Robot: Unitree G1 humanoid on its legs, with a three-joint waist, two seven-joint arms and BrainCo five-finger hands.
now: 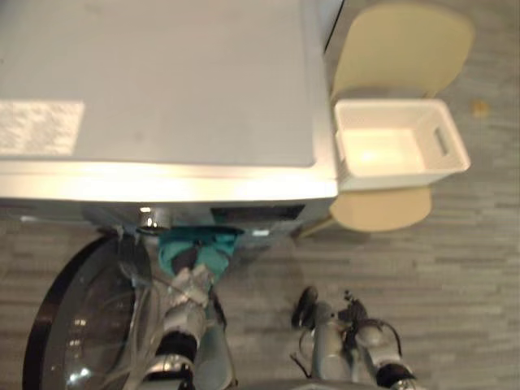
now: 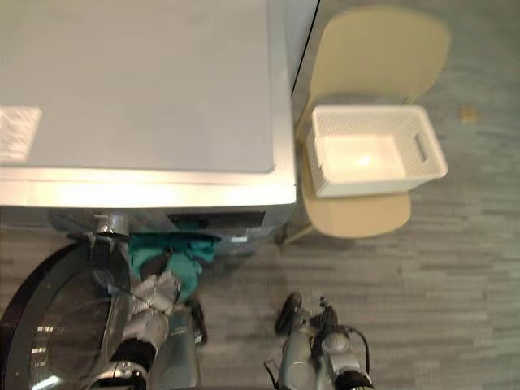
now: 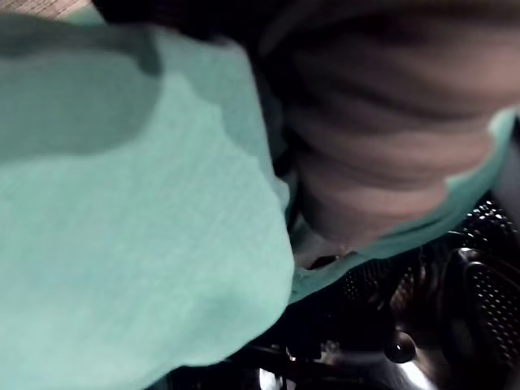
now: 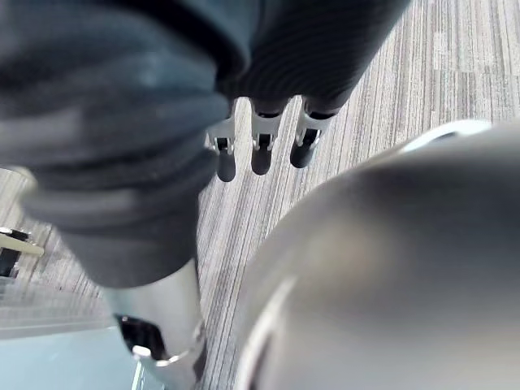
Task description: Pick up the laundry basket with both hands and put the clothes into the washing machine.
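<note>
The round glass door with a dark rim (image 1: 77,325) stands swung wide to the left of the left hand's fingers, which leaves the mouth of the white front-loading washing machine (image 1: 162,89) free for loading. The left hand (image 1: 192,283) reaches up to that mouth, and the teal cloth garment (image 1: 199,244) is bunched right at its fingers, lying across the opening; it looks to be on its way in. In the left wrist view the teal cloth lies over the hand, with the perforated metal drum (image 3: 479,284) just past it, so I cannot tell whether those fingers are clamped on the cloth or merely pushing it.

The right hand (image 4: 262,134) hangs over the grey plank floor (image 1: 455,284), its fingers (image 4: 302,142) straight, slightly apart and touching nothing. Well beyond those fingers and to their right, the white perforated plastic laundry basket (image 1: 382,103) sits empty on a beige chair (image 1: 402,49) beside the machine, probably parked there to free both hands.
</note>
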